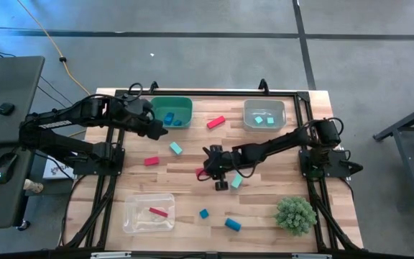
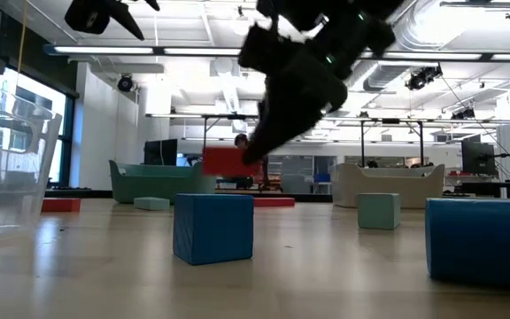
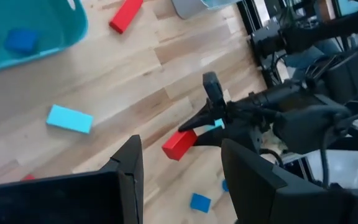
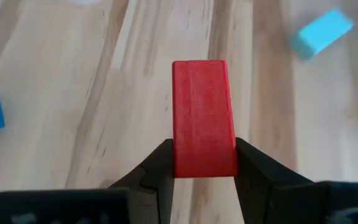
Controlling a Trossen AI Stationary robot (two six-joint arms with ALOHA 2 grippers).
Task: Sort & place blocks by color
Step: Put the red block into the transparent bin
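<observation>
Wooden table (image 1: 192, 208), mid-sort: a red block (image 4: 204, 118) is held above its middle.
The right gripper (image 4: 204, 163) is clamped on the block's end; rigid and light, it is judged secure. The left gripper (image 3: 182, 162) hovers open near the far edge.

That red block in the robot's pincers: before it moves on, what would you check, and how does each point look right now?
1. Right gripper shut on the red block: ok, fingers press both its sides.
2. Block lifted off the table: ok, the low view shows it in the air.
3. Bin for reds: the clear bin already holds a red bar: ok.
4. Path to that bin free: cannot tell.
5. Left gripper out of the way: ok, open beside the teal bin.
</observation>
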